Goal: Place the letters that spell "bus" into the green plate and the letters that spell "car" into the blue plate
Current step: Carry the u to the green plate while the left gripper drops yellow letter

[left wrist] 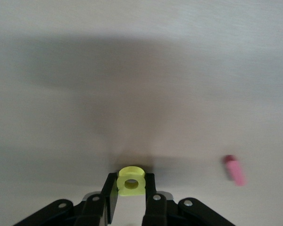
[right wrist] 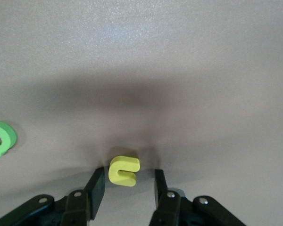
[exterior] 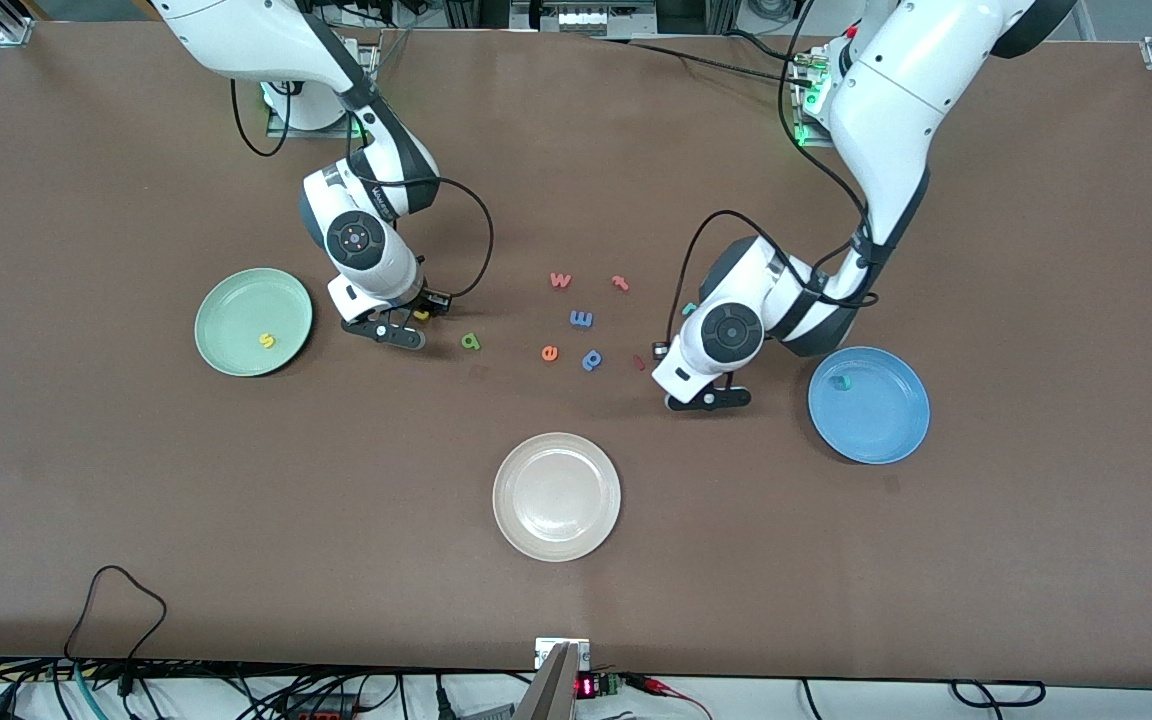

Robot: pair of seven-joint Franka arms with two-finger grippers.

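My left gripper is shut on the yellow "a", low over the table beside the blue plate. The arm hides the "a" in the front view. One teal letter lies in the blue plate, and another teal letter peeks out by the left arm. My right gripper stands open astride the yellow "u", with a gap on each side. The green "b" lies close by. The green plate holds the yellow "s".
Between the arms lie an orange "w", a red "t", a blue "m", an orange "e", a blue "p" and a small pink piece. A white plate sits nearer the front camera.
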